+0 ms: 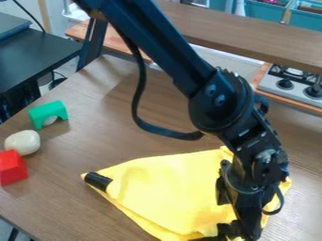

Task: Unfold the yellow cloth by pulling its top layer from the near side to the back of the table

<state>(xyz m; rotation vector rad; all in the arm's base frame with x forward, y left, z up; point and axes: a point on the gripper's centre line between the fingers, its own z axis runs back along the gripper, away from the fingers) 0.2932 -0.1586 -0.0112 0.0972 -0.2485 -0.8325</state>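
Nearest the camera, a yellow cloth is spread over the near part of the worktop, its right part overhung by the black gripper; whether that is spread or pressed together cannot be told. By the cloth's left corner a short black piece is seen. Toward the worktop's left edge, a red block, a whitish rounded object and a green arch are placed.

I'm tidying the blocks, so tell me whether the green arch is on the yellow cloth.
No, the green arch stands on the wooden table, well apart from the yellow cloth.
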